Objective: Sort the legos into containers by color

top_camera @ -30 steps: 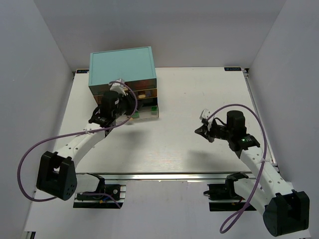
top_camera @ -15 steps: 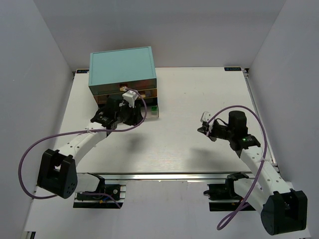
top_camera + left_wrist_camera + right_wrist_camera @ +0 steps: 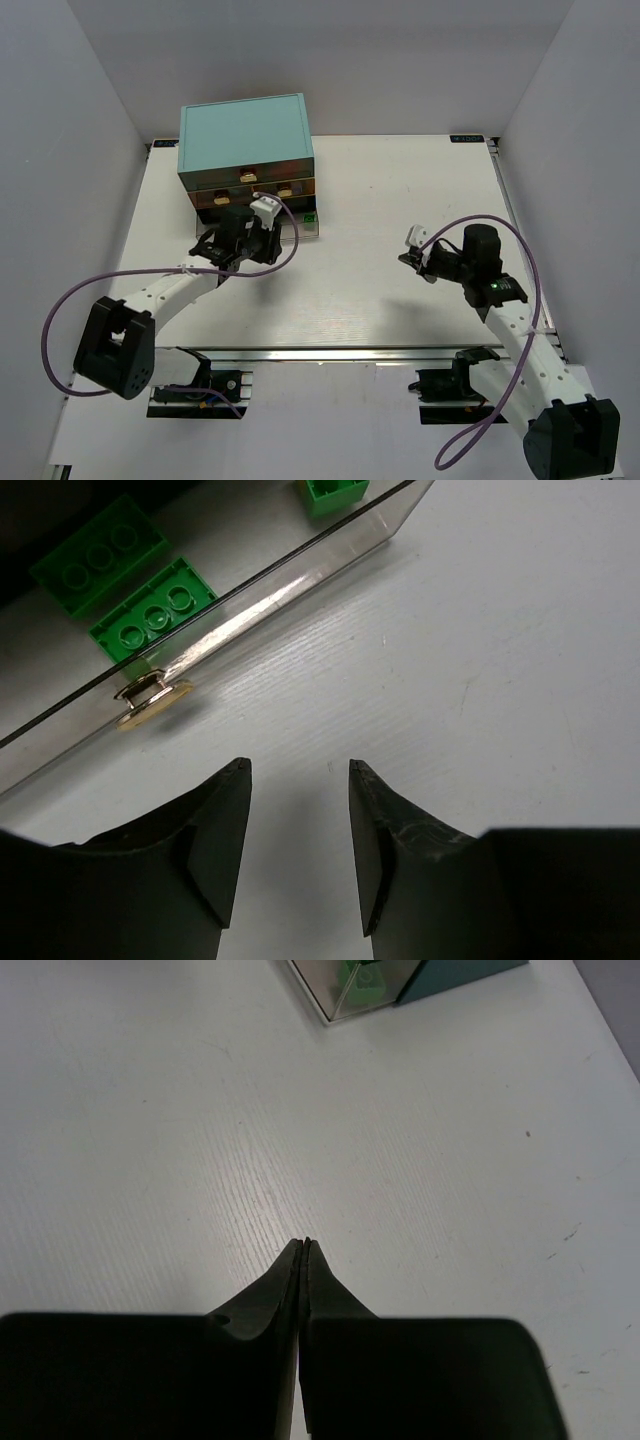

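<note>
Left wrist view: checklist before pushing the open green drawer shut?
1. Left gripper open and empty: ok.
2. Knob lined up with the finger gap: not ok, it sits off to one side.
3. Green bricks behind the drawer front: ok.
4. Right gripper shut, empty, away from the cabinet: ok.
5. Bricks lying below the drawer rim: cannot tell.

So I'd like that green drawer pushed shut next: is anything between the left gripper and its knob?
Nothing visible. The left gripper is open and empty, with only bare table between it and the knob on the drawer's clear front. The knob sits off to one side of the gap, not straight ahead.
</note>
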Robot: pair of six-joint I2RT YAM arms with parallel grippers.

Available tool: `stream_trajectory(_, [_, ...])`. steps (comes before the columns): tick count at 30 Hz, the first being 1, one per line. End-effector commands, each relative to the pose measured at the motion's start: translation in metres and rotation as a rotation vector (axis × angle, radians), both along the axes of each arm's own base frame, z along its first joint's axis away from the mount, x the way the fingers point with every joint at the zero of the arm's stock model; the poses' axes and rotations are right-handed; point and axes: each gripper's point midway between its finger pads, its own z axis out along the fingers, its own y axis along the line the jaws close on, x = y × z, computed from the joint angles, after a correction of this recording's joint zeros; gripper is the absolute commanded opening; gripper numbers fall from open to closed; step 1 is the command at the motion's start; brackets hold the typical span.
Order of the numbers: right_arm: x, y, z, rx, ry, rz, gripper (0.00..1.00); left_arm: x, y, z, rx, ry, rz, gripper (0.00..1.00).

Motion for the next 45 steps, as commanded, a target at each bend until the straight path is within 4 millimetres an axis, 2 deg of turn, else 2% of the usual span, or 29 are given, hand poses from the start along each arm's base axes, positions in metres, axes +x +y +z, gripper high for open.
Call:
stream_trajectory(1, [0.002, 0.0, 0.018, 0.017, -0.047, -0.004, 0.0, 0.009, -0.006, -0.005, 0.045, -0.018, -0.026, 0.54])
stream_trajectory(3, [0.0, 0.002, 0.021, 0.024, -0.057, 0.003, 0.0, 0.012, -0.006, -0.01, 0.09, -0.013, -0.041, 0.54])
stream_trajectory(10, [0.0, 0.002, 0.027, 0.033, -0.083, 0.001, 0.0, 0.026, -0.006, -0.006, 0.202, -0.111, -0.087, 0.53])
stream_trajectory(23, [-0.001, 0.001, 0.034, 0.041, -0.114, -0.004, 0.0, 0.067, 0.024, -0.013, 0.556, -0.193, -0.099, 0.56])
stream_trajectory(30, [-0.001, 0.001, 0.034, 0.04, -0.119, -0.005, 0.0, 0.077, 0.031, -0.014, 0.621, -0.25, -0.094, 0.57])
stream_trajectory(34, [-0.001, 0.001, 0.035, 0.041, -0.121, -0.007, 0.0, 0.091, 0.031, -0.006, 0.641, -0.315, -0.059, 0.58])
stream_trajectory(45, [0.001, 0.0, 0.034, 0.037, -0.119, -0.017, 0.0, 0.125, 0.048, -0.005, 0.714, -0.379, 0.081, 0.64])
